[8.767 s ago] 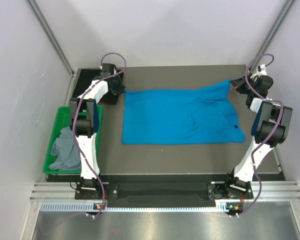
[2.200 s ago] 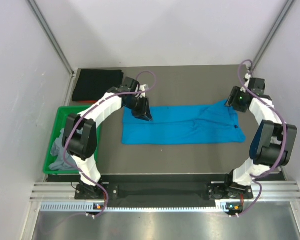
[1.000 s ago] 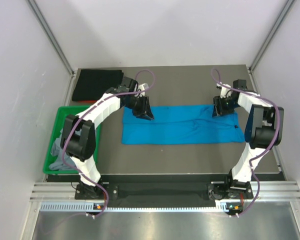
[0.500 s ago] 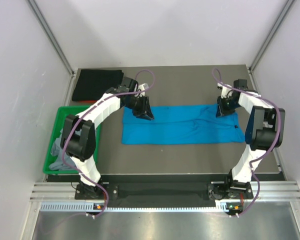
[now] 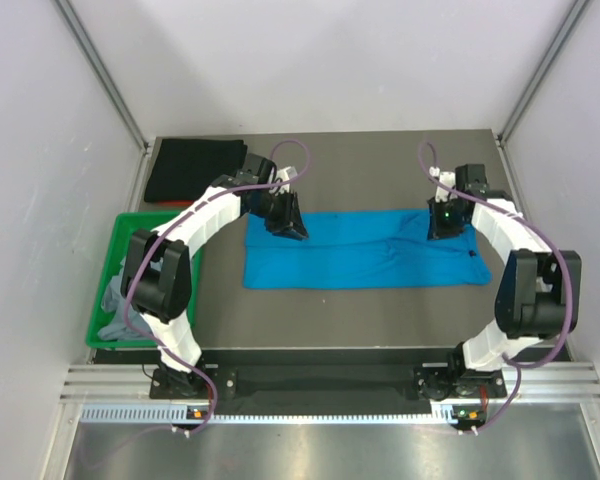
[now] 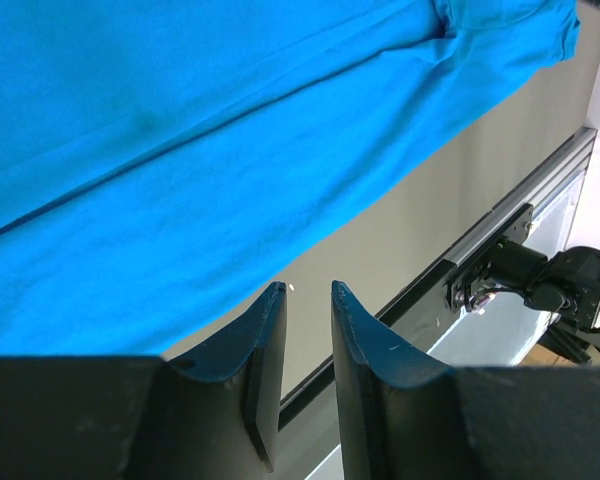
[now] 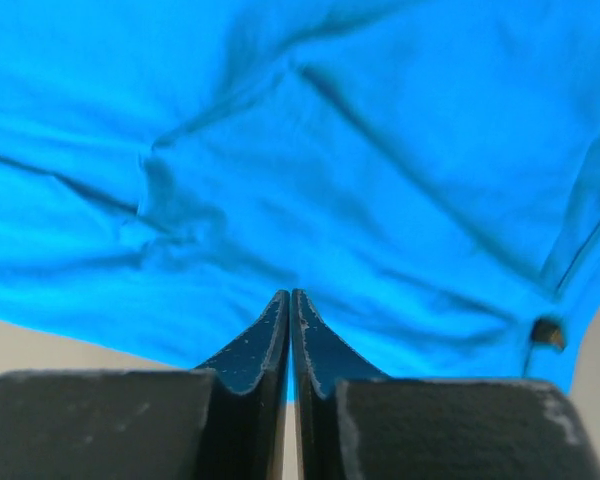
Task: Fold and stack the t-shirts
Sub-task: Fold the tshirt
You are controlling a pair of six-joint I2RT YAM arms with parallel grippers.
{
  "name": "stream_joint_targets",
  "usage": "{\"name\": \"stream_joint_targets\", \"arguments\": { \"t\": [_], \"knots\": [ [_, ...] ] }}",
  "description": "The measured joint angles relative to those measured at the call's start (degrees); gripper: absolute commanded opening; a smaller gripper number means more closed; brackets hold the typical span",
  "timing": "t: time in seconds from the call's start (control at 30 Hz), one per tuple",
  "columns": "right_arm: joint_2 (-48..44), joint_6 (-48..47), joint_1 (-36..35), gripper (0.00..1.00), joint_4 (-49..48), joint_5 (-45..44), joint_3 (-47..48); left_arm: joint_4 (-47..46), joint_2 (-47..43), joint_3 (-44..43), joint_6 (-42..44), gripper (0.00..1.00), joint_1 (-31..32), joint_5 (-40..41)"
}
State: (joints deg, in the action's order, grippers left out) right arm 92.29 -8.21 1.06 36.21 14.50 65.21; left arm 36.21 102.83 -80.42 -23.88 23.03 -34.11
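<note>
the blue t-shirt (image 5: 360, 250) lies folded in a long band across the middle of the desk (image 5: 370, 175). the left end effector (image 6: 307, 290) is over its far left corner, fingers a little spread with nothing between them. the right end effector (image 7: 290, 295) is at the far right part, fingers pressed together, no cloth seen between them. the black t-shirt (image 5: 193, 168) lies folded at the far left corner. the grey t-shirt (image 5: 115, 305) sits crumpled in the green bin (image 5: 130, 218), left of the desk.

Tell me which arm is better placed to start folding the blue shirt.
Probably right: the right gripper is shut at the blue shirt's far edge, while the left gripper stands parted and empty.
</note>
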Motion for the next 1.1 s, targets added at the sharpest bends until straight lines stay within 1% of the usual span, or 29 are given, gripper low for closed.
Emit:
{"name": "stream_joint_targets", "arguments": {
  "t": [0.03, 0.07, 0.13, 0.17, 0.23, 0.33, 0.5, 0.8, 1.1],
  "knots": [
    [-0.98, 0.63, -0.24, 0.13, 0.02, -0.63, -0.92, -0.13, 0.00, 0.07, 0.00, 0.30, 0.00, -0.02],
    [-1.79, 1.31, -0.35, 0.22, 0.13, -1.44, -1.57, -0.20, 0.00, 0.11, -0.02, 0.30, 0.00, -0.07],
    [-2.25, 2.10, -0.46, 0.30, -0.22, -2.71, -1.79, -0.24, 0.00, 0.28, -0.02, 0.30, 0.00, -0.17],
    [-2.21, 2.32, -0.37, 0.38, -0.68, -3.02, -1.77, -0.22, 0.00, 0.33, -0.02, 0.30, 0.00, -0.20],
    [-1.25, 2.29, 0.35, 0.44, -0.83, -3.26, -1.14, -0.24, 0.00, 0.42, -0.02, 0.30, 0.00, -0.22],
    [2.21, 1.62, 1.68, 0.49, -0.81, -2.62, 1.49, -0.68, -0.04, 0.87, -0.26, 0.30, 0.00, -1.01],
    [7.54, -0.26, 3.96, 0.53, -1.22, -2.60, 4.44, -1.16, -0.13, 1.14, -0.81, 0.30, 0.00, -1.27],
    [12.50, -2.56, 7.15, 0.54, -1.18, -2.45, 9.94, -2.21, -0.13, 1.36, -1.46, 0.30, 0.00, -1.99],
    [15.96, -4.70, 8.20, 0.54, 0.83, -0.15, 10.19, -2.71, -0.13, 1.36, -1.53, 0.30, 0.00, -2.58]
  ]
}}
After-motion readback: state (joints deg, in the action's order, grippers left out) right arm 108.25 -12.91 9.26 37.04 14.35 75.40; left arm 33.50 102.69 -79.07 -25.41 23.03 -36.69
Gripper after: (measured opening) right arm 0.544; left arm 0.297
